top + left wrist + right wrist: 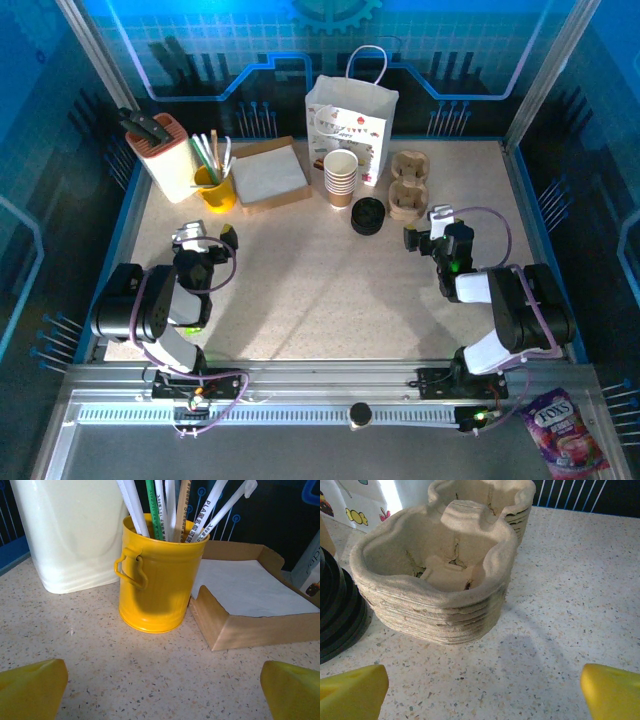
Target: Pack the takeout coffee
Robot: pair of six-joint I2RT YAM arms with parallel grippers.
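Zero packed so far: paper cups [341, 178] stacked bare, black lids [367, 215] piled beside them, pulp carriers [408, 185] empty, bag [350, 120] waiting; left gripper [208, 236] and right gripper [425, 226] both gape wide, holding nothing.

Speckled table [320, 290] (beige), blue-lit walls [90, 60] behind.
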